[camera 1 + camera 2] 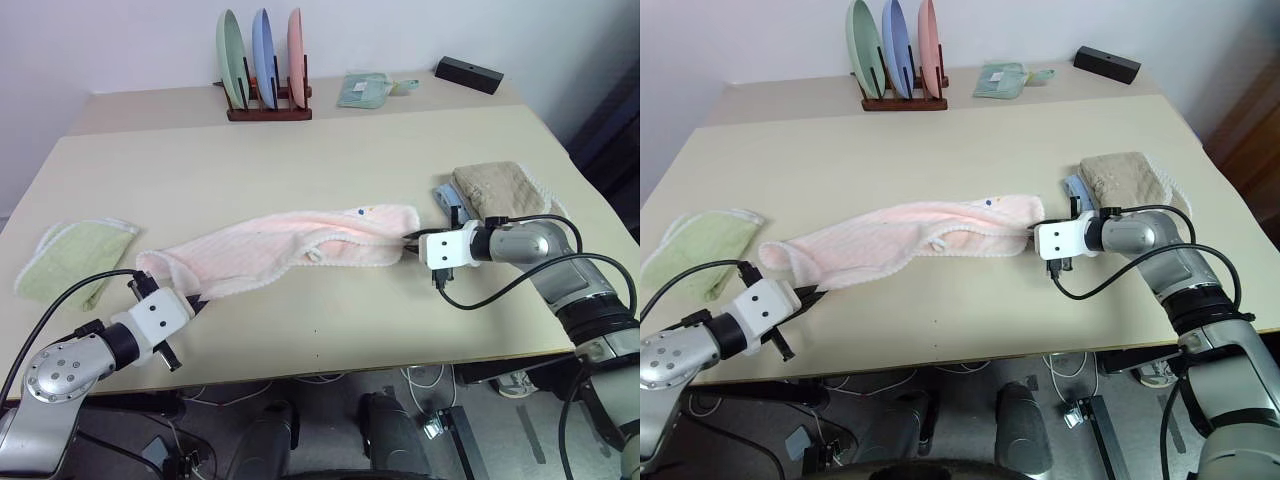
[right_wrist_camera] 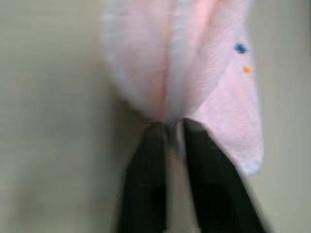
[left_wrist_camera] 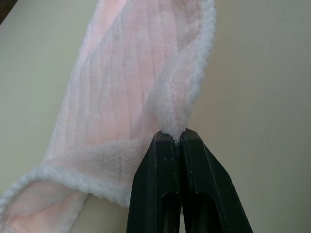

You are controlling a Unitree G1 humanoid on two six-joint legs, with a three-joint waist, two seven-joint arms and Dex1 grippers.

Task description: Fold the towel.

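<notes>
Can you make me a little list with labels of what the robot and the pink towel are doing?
towel: pink towel, stretched out long on the table
left claw: left claw shut on one end of the towel
right claw: right claw at the other end, fingers a little apart with towel between them
folded yet: no
nearby: green towel, beige towel, plate rack

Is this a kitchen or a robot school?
Probably a robot practice room. A plain table holds a pink towel, spare folded towels, one green and one beige, and a plate rack. Cables trail on the floor.
</notes>
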